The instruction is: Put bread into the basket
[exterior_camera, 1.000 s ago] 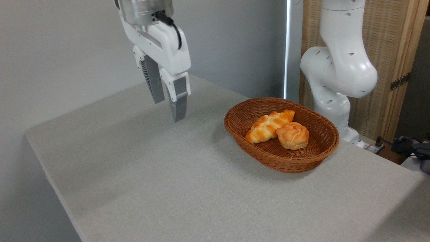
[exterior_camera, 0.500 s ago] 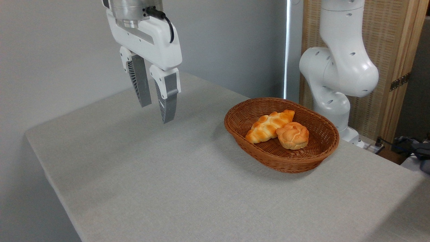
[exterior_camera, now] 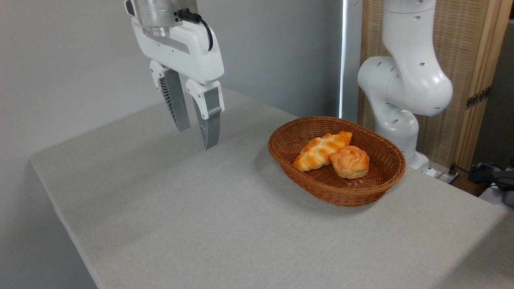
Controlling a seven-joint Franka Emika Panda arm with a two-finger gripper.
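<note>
The bread (exterior_camera: 350, 161), a round golden knotted bun, lies inside the oval brown wicker basket (exterior_camera: 281, 148) at the right of the table. It rests against a long braided loaf (exterior_camera: 319, 151) in the same basket. My gripper (exterior_camera: 196, 137) hangs above the table well to the left of the basket. Its two grey fingers are apart with nothing between them, so it is open.
The arm's white base and lower joints (exterior_camera: 403, 92) stand behind the basket at the right. The grey cloth-covered table (exterior_camera: 200, 224) ends at a left edge and a near-left corner. A wooden screen (exterior_camera: 474, 60) stands at the back right.
The gripper swung left and slightly up, then came back a little right and down. It stayed open and empty. Bun, loaf and basket have not moved.
</note>
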